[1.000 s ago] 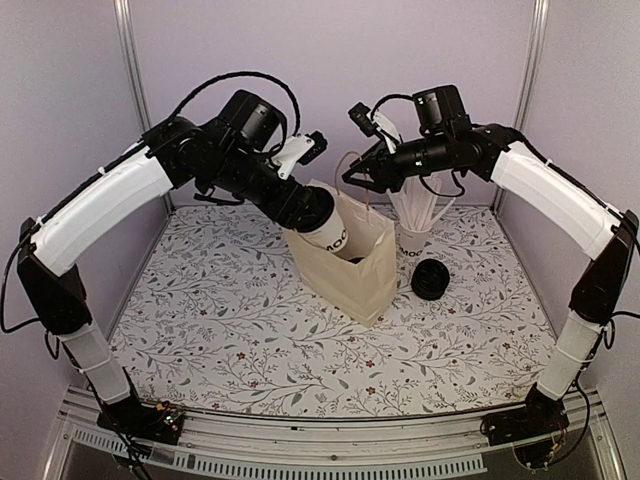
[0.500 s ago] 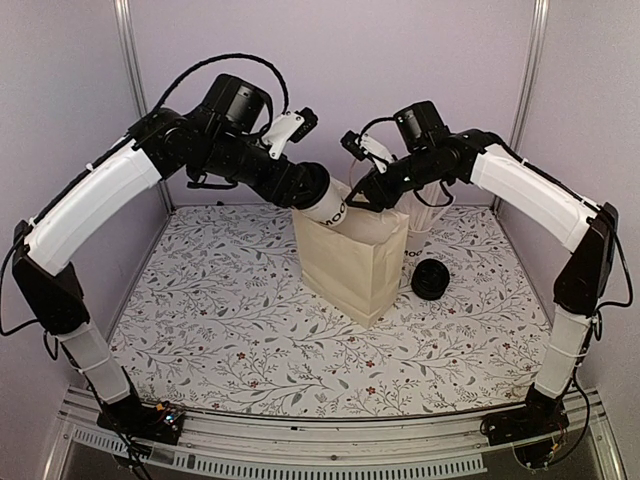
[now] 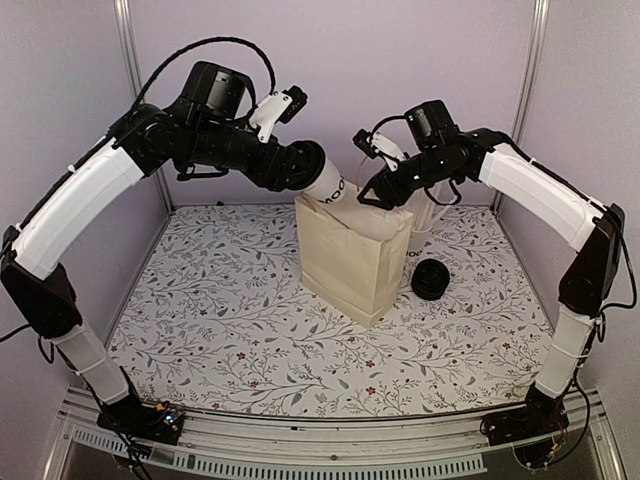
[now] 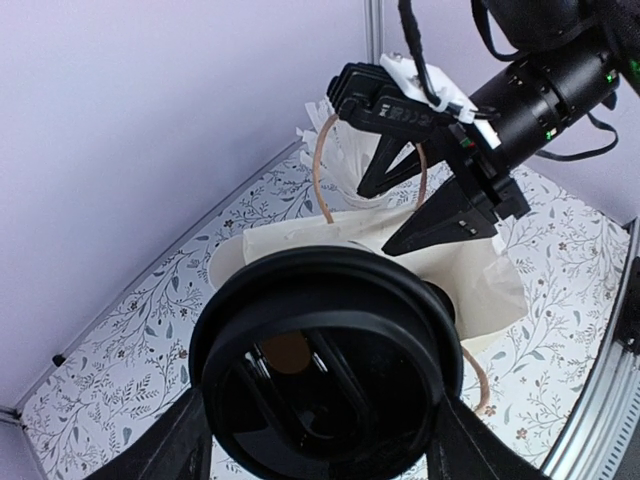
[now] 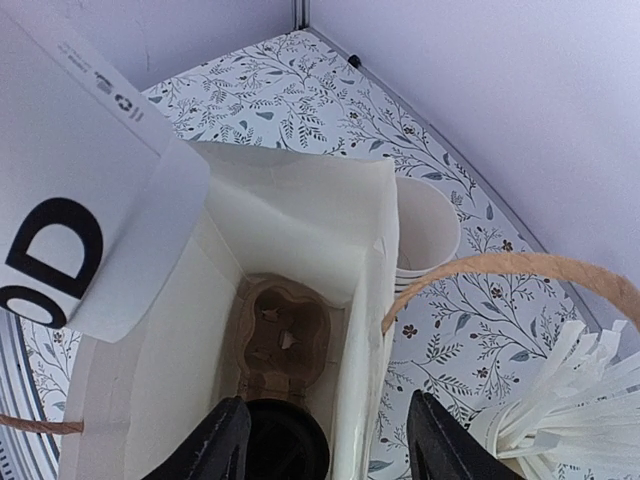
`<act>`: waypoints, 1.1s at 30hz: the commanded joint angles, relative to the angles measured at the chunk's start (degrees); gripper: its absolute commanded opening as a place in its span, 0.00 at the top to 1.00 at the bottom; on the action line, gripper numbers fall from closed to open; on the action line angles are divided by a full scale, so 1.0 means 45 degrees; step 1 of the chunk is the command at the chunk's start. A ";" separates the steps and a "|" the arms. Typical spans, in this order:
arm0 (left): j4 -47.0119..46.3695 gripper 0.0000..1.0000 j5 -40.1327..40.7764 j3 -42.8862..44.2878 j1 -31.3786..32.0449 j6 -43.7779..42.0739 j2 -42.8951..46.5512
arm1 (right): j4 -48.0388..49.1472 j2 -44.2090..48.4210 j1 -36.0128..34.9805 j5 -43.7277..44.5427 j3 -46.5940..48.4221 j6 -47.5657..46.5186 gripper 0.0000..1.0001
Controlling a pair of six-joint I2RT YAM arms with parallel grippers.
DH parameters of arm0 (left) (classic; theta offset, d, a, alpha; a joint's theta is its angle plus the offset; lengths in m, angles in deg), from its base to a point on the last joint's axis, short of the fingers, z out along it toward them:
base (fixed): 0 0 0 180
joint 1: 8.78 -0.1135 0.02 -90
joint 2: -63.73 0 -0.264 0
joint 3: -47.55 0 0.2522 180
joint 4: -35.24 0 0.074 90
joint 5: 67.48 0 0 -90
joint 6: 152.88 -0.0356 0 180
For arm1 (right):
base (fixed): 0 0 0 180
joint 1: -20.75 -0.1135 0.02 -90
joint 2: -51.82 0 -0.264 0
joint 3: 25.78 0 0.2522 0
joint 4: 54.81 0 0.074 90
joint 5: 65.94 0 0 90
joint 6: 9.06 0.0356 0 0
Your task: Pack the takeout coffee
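Top external is showing the cup (image 3: pixel 328 188) hanging tilted over the bag's open mouth, with its base aiming down at the opening. The left gripper (image 4: pixel 320 432) is clenching it at the upper end, fingers (image 4: pixel 190 445) pressing on either side of the black lid (image 4: pixel 320 370).

The cup is probably going to handle as a light thing with thin, soft paper walls. A hard squeeze at mid-height is likely going to dent it or pop the lid. The stiff band under the rolled rim, just below where the jaws are sitting now, is looking like the safest hold. Whether it is carrying liquid I cannot tell. If it is, the tilt is risking a leak at the lid.

The bag (image 3: pixel 350 265) is standing upright near the worktop's (image 3: pixel 230 330) middle, a little to the right. Right wrist is showing a brown carrier (image 5: pixel 285 340) lying at its bottom and a black disc (image 5: pixel 285 450) beside that, possibly another cup's lid.

The right gripper (image 3: pixel 370 193) is hovering at the bag's far rim with jaws spread and nothing pinched, the handle (image 5: pixel 500 268) arching just beside it. A straw cup (image 3: pixel 418 238) is standing beside the bag toward the far right corner, and a loose lid (image 3: pixel 432 280) is lying near the bag's right side.
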 commanded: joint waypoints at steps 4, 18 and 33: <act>-0.0771 0.59 -0.0042 0.0577 -0.0295 -0.0500 0.0175 | -0.0012 0.1183 0.0030 0.0678 -0.0304 -0.0513 0.42; -0.0697 0.58 0.0035 0.1068 -0.0381 -0.0800 0.0228 | -0.0905 0.0492 0.0368 0.0297 -0.0692 -0.0302 0.47; 0.0281 0.58 0.0563 0.1290 -0.0378 -0.1375 0.0590 | -0.1346 -0.0289 0.0589 -0.1537 -0.0041 -0.0703 0.89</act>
